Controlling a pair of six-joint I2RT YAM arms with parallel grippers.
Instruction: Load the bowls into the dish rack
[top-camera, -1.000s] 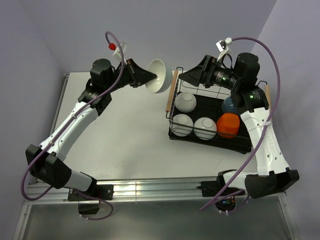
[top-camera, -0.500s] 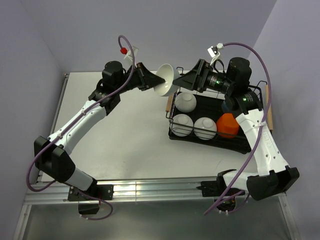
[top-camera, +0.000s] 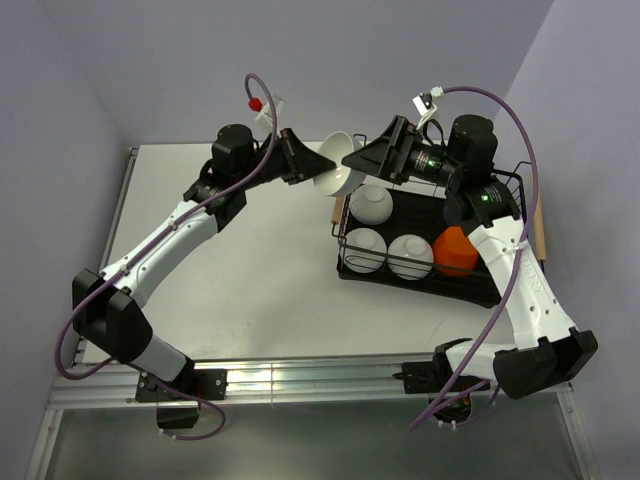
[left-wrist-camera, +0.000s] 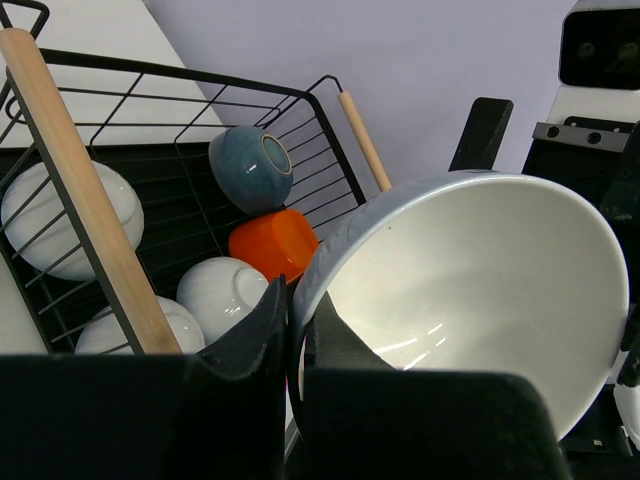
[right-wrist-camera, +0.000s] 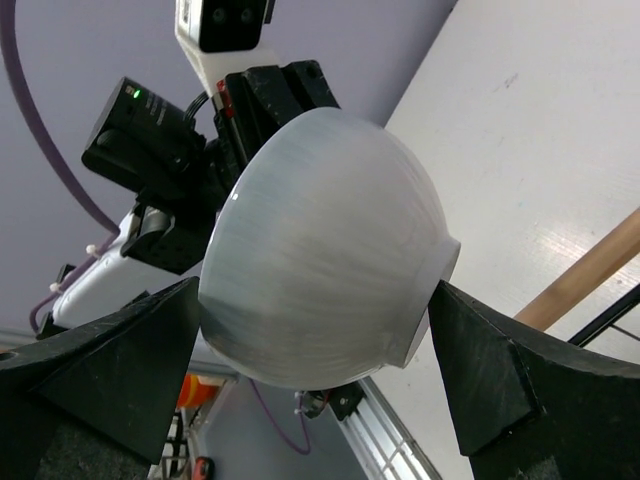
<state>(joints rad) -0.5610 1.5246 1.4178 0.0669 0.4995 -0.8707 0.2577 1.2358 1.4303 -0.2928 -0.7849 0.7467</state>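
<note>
Change: we see the left fingers (left-wrist-camera: 262, 340) have moved the last white bowl (top-camera: 338, 166) slightly closer to the rack (top-camera: 420, 280) edge, so a handover looks likely.
Left grip: clamped on the bowl's rim.
Right grip: the right fingers (right-wrist-camera: 110, 370) are apart, straddling the bowl.
Views: the left wrist shows five bowls (left-wrist-camera: 265, 245) racked; the right wrist shows only the held bowl's underside.

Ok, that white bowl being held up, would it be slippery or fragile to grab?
Probably slippery: the white bowl is glossy, and the left gripper pinches only its thin rim. Looks like glazed ceramic, so likely rigid and breakable. Round sides could roll if laid sideways.
</note>
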